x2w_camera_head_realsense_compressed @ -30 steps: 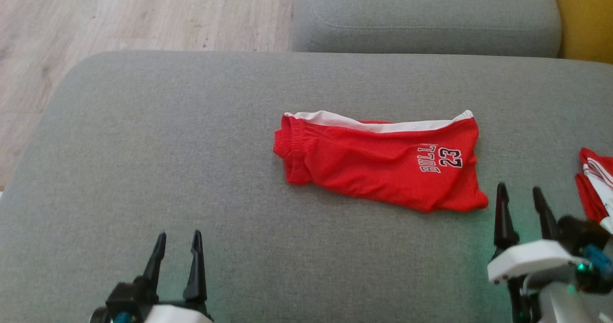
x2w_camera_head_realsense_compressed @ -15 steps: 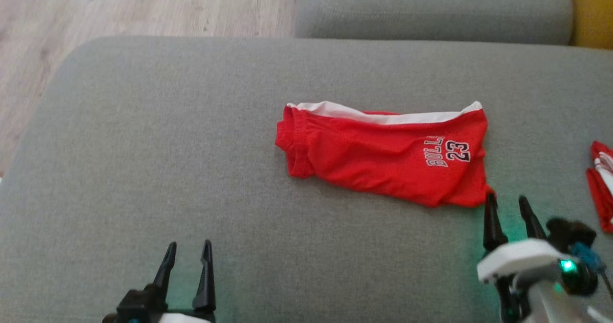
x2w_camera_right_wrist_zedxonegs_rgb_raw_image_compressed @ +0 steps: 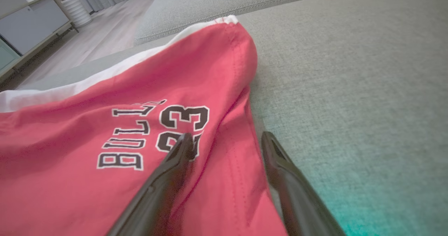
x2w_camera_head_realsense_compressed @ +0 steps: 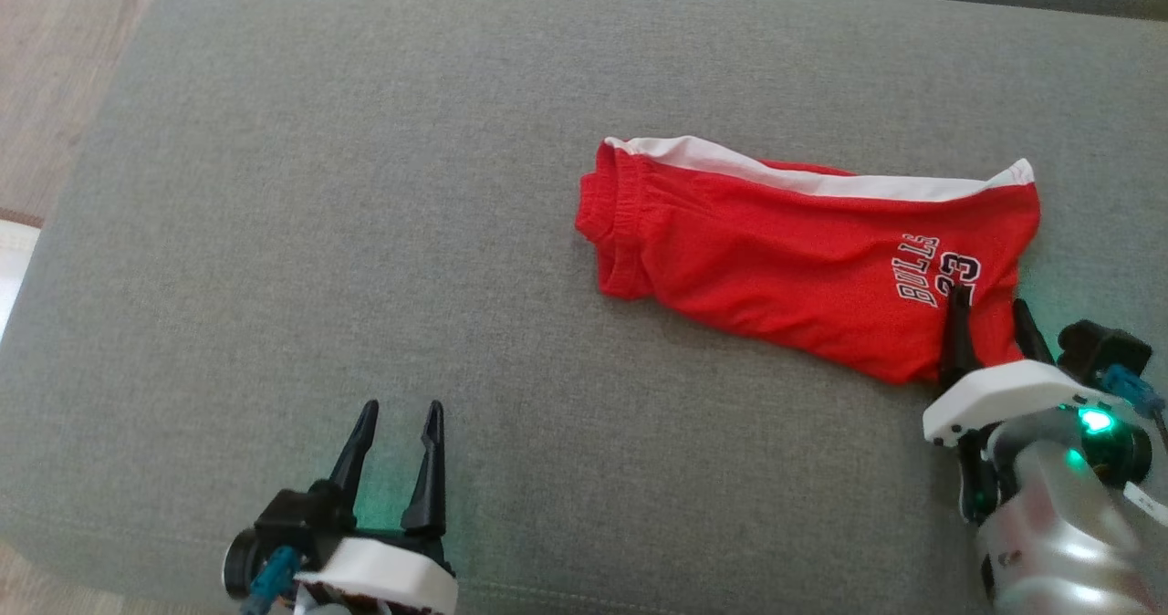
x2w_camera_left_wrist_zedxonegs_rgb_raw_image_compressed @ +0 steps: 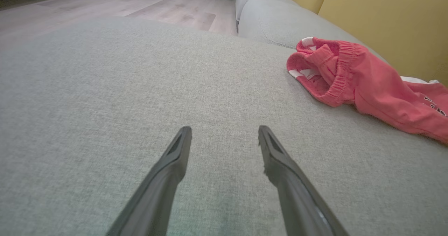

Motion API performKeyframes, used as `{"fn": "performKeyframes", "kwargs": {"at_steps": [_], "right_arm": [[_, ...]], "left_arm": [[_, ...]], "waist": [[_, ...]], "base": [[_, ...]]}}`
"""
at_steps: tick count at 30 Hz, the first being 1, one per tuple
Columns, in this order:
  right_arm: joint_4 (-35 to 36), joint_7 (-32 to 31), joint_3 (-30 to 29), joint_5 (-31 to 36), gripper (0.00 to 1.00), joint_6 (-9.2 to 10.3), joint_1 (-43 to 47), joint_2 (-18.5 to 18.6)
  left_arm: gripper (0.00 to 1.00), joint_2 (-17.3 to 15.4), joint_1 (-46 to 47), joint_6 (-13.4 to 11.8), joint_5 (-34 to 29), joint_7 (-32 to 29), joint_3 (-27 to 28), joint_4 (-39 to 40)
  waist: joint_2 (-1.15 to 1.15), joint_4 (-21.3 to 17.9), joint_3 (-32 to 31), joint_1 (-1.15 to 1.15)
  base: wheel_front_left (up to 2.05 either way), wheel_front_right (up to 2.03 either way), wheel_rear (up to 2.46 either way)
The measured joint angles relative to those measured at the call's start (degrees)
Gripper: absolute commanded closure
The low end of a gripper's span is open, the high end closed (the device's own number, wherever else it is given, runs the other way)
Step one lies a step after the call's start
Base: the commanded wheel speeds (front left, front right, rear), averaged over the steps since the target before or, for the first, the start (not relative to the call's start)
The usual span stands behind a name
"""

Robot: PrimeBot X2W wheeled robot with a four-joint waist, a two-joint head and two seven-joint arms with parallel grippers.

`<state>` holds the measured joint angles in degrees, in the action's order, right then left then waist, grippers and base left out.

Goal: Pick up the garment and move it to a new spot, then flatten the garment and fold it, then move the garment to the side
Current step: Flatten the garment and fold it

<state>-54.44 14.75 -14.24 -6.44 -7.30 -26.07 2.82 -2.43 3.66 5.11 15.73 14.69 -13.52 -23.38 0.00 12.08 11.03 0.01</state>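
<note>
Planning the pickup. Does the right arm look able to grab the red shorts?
Probably yes: the right claw hangs open at the printed end of the red shorts, partly over the cloth, nothing in between.

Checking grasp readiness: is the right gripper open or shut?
Open: the right gripper has fingers apart, straddling the red shorts at their edge.

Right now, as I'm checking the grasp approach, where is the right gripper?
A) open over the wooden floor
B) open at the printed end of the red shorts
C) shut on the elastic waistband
B: the right gripper stands open at the numbered end of the red shorts.
</note>
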Motion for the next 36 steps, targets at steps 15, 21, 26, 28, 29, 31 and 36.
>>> {"fn": "performKeyframes", "kwargs": {"at_steps": [15,21,26,28,29,31,36], "right_arm": [[0.7,0.0,3.9,-6.1,1.00,0.00,1.7,0.7],[11.2,-0.1,4.0,-4.4,1.00,0.00,4.7,1.9],[18.9,-0.1,12.3,-8.9,1.00,0.00,4.2,1.3],[20.0,-0.1,16.2,-11.2,1.00,0.00,4.2,1.1],[20.3,-0.1,17.8,-12.1,1.00,0.00,4.2,0.9],[19.4,-0.1,21.3,-13.8,1.00,0.00,3.4,0.7],[15.2,-0.1,24.7,-15.2,1.00,0.00,0.5,0.7]], "left_arm": [[0.00,0.0,0.0,0.5,1.0,0.0,-0.2,-1.3],[0.00,0.0,-0.6,0.5,1.6,0.0,-1.2,-1.6],[0.00,0.0,-1.0,0.6,2.0,0.0,-1.4,-2.2],[0.00,0.0,-1.5,0.8,2.0,0.0,-1.8,-2.3],[0.00,0.0,-1.8,0.8,2.0,0.0,-2.1,-2.4],[0.00,-0.1,-1.9,0.8,2.0,0.0,-3.4,-2.7],[0.00,0.0,-1.9,0.9,2.0,0.0,-4.5,-3.0]], "waist": [[0.00,-1.3,-1.7,-0.01],[0.00,-1.2,-3.5,-0.01],[0.00,0.4,-4.4,-0.01],[0.00,1.7,-4.6,-0.01],[0.00,2.4,-4.7,-0.01],[0.00,5.0,-5.0,-0.01],[0.00,9.2,-5.3,-0.01]], "base": [[0.00,0.00,0.00],[0.00,0.00,0.00],[0.00,0.00,0.00],[0.00,0.00,0.00],[0.00,0.00,0.00],[0.00,0.00,0.00],[0.00,0.00,0.00]]}}
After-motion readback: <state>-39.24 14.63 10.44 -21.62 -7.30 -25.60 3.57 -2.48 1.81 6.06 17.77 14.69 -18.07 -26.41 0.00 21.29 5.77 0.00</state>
